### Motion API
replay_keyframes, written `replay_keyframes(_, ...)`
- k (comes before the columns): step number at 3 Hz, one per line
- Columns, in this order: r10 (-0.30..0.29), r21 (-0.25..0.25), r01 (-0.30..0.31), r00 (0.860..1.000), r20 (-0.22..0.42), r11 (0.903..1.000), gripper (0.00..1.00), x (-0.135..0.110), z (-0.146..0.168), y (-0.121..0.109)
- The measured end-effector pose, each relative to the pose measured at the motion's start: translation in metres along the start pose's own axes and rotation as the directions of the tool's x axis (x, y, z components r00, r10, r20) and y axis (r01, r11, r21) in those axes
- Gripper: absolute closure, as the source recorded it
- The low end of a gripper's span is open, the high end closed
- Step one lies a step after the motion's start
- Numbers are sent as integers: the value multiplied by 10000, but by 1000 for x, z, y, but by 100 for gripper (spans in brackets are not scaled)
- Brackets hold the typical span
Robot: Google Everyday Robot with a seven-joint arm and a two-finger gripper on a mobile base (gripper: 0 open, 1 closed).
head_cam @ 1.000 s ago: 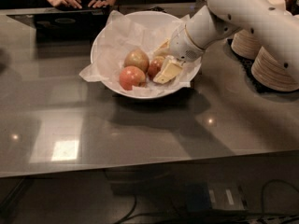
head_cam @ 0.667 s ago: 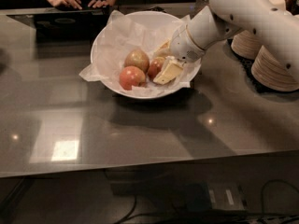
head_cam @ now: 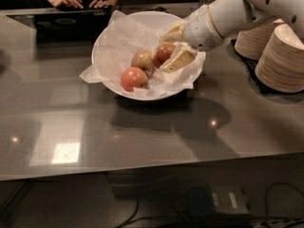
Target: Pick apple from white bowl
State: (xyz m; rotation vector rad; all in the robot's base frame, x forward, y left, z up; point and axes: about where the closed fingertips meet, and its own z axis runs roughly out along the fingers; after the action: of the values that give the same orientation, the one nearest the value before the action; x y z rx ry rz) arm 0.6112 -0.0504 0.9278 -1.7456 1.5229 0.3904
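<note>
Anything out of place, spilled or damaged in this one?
Nothing serious. The paper liner hangs crumpled over the left rim of the white bowl but looks intact. The gripper is inside the bowl, jaws shut on the dark red apple.

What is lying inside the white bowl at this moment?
Crinkled white paper, a pink-red apple, a yellow-tan apple, and the dark red apple with the claw at it, on the right side. The paper hides the white bowl's bottom.

Pink-red apple (head_cam: pixel 133 78), yellow-tan apple (head_cam: pixel 143 60), stacked beige bowls (head_cam: pixel 281 58) at grey table's (head_cam: pixel 142 132) right, bystander's hands (head_cam: pixel 68 0) behind.
</note>
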Motion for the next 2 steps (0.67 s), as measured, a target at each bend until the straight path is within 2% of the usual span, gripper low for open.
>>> replay_keyframes(1,-214,79,205,9907,1341,9998,100,-20,-30,-2)
replay_keyframes(2,-248,-35,264,9708,2387,9996,100,-41,-58,-3)
